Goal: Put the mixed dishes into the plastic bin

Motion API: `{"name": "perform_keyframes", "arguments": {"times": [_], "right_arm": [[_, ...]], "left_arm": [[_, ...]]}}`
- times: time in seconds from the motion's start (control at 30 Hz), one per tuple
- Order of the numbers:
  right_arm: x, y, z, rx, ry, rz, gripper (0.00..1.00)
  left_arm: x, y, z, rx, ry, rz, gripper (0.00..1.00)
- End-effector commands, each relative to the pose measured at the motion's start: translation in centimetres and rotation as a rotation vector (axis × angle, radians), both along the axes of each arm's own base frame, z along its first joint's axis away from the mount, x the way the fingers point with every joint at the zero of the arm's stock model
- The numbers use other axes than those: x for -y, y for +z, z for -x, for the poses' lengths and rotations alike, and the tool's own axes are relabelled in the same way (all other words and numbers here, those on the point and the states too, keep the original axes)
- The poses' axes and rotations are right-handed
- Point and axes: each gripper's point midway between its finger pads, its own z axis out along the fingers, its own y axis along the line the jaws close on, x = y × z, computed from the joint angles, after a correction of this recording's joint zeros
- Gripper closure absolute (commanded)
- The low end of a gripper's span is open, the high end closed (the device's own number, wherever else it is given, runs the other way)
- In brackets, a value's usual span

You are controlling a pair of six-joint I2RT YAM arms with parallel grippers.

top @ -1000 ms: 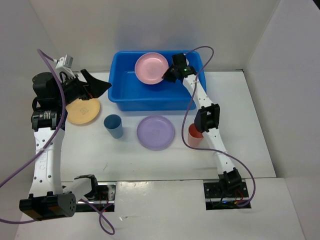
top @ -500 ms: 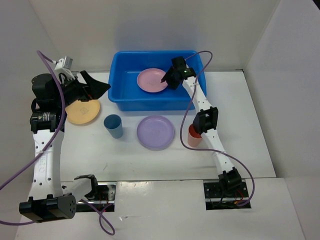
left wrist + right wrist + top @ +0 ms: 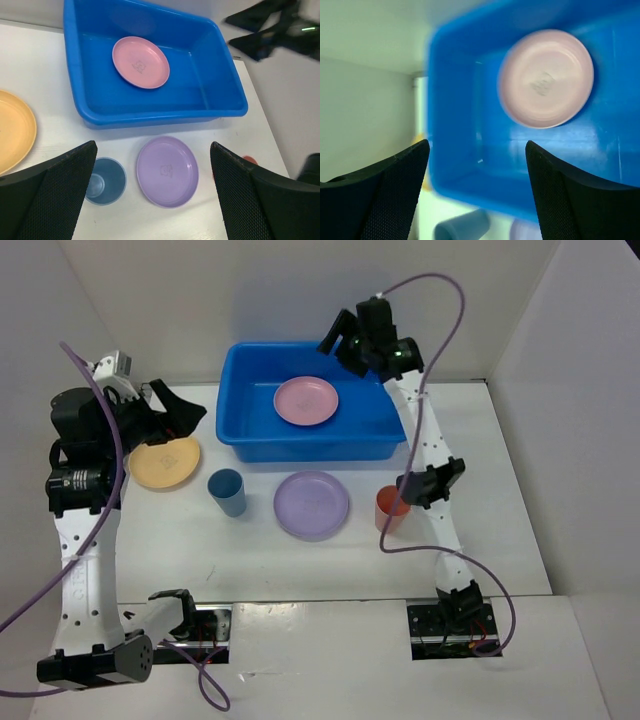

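- Jaws of the right gripper [image 3: 338, 344] stand spread and hold nothing; it hangs above the far-right corner of the plastic bin [image 3: 300, 452], near the far edge of the bench [image 3: 500, 530].
- Jaws of the left gripper [image 3: 188, 414] are likewise spread and empty, and it hovers near the left edge above the far rim of the yellow plate [image 3: 166, 462].
- One dish, the pink plate [image 3: 306, 400], lies flat on the bin floor. The bin sits mid-bench against the far edge.
- Four dishes lie outside it: the yellow plate by the left edge, then the blue cup [image 3: 227, 491] and the lilac plate [image 3: 312, 504] side by side but apart, just in front of the bin's near wall, and the coral-red cup [image 3: 390, 510] towards the right.
- Risk, right side: the right arm's elbow link and its cable [image 3: 375, 495] pass just beside the coral-red cup, so a swing back could tip the cup or drag it.
- Risk, left side: the yellow plate lies flat, so a pinch on its rim may slip and push it to the left edge.
- Risk, middle: a reach for the blue cup could clip the bin's near wall or nudge the lilac plate.
- Room: the widest free stretch runs along the near edge between the arm bases and towards the right edge. Side walls close in both flanks.
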Motion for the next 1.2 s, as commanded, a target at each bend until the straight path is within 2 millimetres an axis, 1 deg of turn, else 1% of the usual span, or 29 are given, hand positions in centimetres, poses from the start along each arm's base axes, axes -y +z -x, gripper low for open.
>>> {"name": "perform_keyframes", "arguments": {"times": [0.0,0.03,0.07,0.13,0.17,0.2,0.23,0.27,0.3,0.33,0.37,0.4,0.43,0.47,0.5,0.53,0.57,0.6,0.63,0.67,0.7,0.73,0.77,0.8,0.83,0.93,0.97,1.07,1.17], "right_arm": [[3.0,13.4,7.5,0.207,0.005,0.031,0.18],[3.3,14.2,8.8,0.209,0.009,0.044,0.18],[3.8,13.9,10.4,0.172,0.013,0.076,0.18],[4.9,17.6,13.6,0.255,0.023,0.115,0.17],[3.8,16.4,14.9,0.207,0.05,0.146,0.17],[4.3,17.4,16.0,0.22,0.043,0.148,0.17],[5.7,20.1,18.1,0.279,0.016,0.143,0.17],[6.3,20.4,18.9,0.276,0.008,0.149,0.17],[7.2,21.3,20.0,0.29,-0.004,0.146,0.17],[8.7,23.0,22.1,0.321,-0.021,0.134,0.17],[9.6,23.7,23.1,0.338,-0.03,0.138,0.17],[10.2,24.2,24.1,0.347,-0.031,0.132,0.17],[10.5,23.5,24.7,0.323,-0.027,0.147,0.17],[11.7,24.7,26.8,0.354,-0.033,0.129,0.17],[12.4,25.0,27.3,0.37,-0.043,0.137,0.17],[12.4,23.1,27.1,0.325,-0.043,0.169,0.17],[14.0,24.3,29.2,0.374,-0.057,0.159,0.17],[15.0,24.3,29.7,0.386,-0.077,0.151,0.17],[14.9,22.6,28.6,0.391,-0.069,0.172,0.18],[16.8,24.7,31.4,0.493,-0.088,0.128,0.19],[16.6,25.0,32.2,0.536,-0.058,0.091,0.21],[16.8,24.5,31.2,0.576,-0.067,0.086,0.22],[17.1,25.4,32.8,0.63,-0.056,0.058,0.24],[16.3,24.5,32.7,0.625,-0.017,0.049,0.25],[16.2,25.1,32.7,0.66,-0.007,0.045,0.25],[15.9,25.0,32.3,0.687,0.01,0.073,0.25],[15.8,24.8,31.9,0.68,0.014,0.085,0.25],[16.1,24.5,30.8,0.679,-0.008,0.119,0.25],[16.2,24.6,30.5,0.694,-0.018,0.138,0.25]], "left_arm": [[0.3,-0.6,-0.3,-0.021,-0.008,0.051,0.0],[0.1,-1.3,-0.7,-0.035,0.007,0.077,0.0],[0.2,-2.1,-1.0,-0.068,0.024,0.142,0.0],[-1.2,-5.9,-2.0,-0.156,0.116,0.214,0.0],[-1.8,-7.3,-2.2,-0.185,0.145,0.246,0.0],[-2.8,-8.4,-2.6,-0.202,0.196,0.305,0.0],[-2.9,-11.6,-2.6,-0.279,0.202,0.353,0.01],[-3.3,-12.8,-2.7,-0.306,0.217,0.391,0.06],[-4.5,-13.6,-3.1,-0.319,0.261,0.458,0.11],[-4.7,-14.5,-3.1,-0.341,0.265,0.503,0.27],[-5.2,-16.3,-2.8,-0.375,0.3,0.542,0.37],[-6.4,-16.8,-2.8,-0.375,0.345,0.574,0.46],[-6.9,-17.0,-2.8,-0.379,0.376,0.604,0.55],[-7.9,-17.4,-2.8,-0.371,0.436,0.6,0.7],[-8.3,-17.6,-2.4,-0.374,0.473,0.592,0.76],[-9.2,-18.4,-2.2,-0.389,0.531,0.6,0.82],[-10.6,-18.7,-1.8,-0.388,0.614,0.598,0.86],[-11.3,-19.0,-1.5,-0.38,0.653,0.589,0.88],[-12.2,-19.7,-1.1,-0.392,0.705,0.603,0.88],[-13.3,-20.5,-0.8,-0.394,0.766,0.588,0.83],[-13.7,-20.6,-0.7,-0.391,0.789,0.58,0.75],[-14.4,-20.7,-0.5,-0.384,0.824,0.584,0.48],[-15.2,-21.4,-0.5,-0.39,0.851,0.584,0.39],[-15.5,-22.2,-0.6,-0.414,0.871,0.581,0.31],[-16.0,-22.5,-0.7,-0.418,0.893,0.607,0.17],[-17.4,-24.0,-1.6,-0.441,0.925,0.659,0.09],[-17.6,-25.3,-1.9,-0.479,0.921,0.679,0.07],[-18.1,-27.1,-3.0,-0.513,0.91,0.75,0.07],[-18.7,-30.0,-3.3,-0.576,0.906,0.796,0.07]]}}
